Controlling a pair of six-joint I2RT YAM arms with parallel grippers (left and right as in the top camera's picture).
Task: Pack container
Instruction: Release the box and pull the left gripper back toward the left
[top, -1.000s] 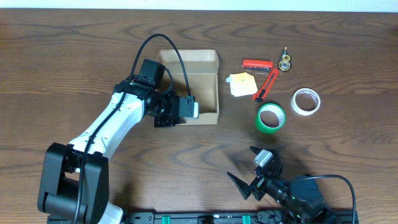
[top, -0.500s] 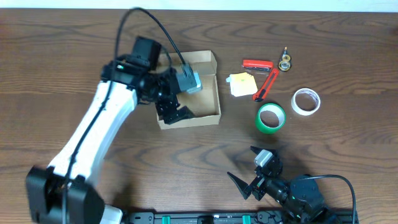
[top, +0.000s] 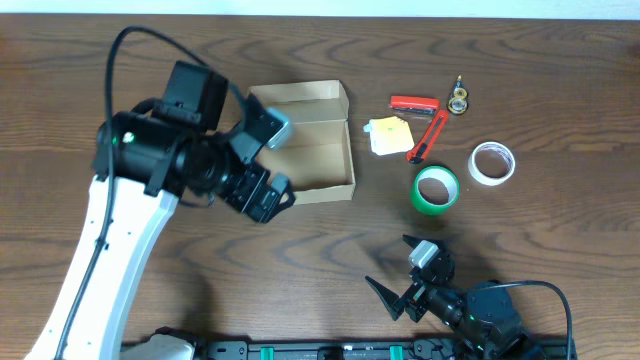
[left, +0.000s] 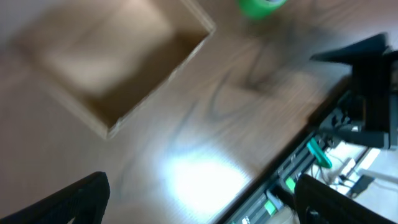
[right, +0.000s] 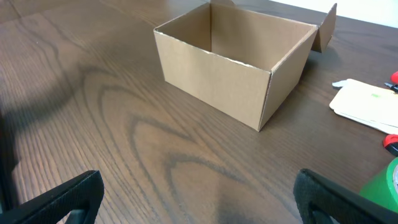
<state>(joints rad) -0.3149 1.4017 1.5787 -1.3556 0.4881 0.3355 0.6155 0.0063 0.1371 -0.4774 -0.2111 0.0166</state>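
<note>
Hovering wide open and empty just left of the empty box (top: 318, 168) at far centre, the left claw (top: 272, 160) likely needs to draw back left next, away from the box.

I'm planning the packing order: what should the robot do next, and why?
Probably send the right gripper, open and empty, to the green tape, the item nearest it; the box stands open with nothing visible inside.

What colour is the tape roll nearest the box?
Green. The tape roll shows best in the overhead view.
</note>
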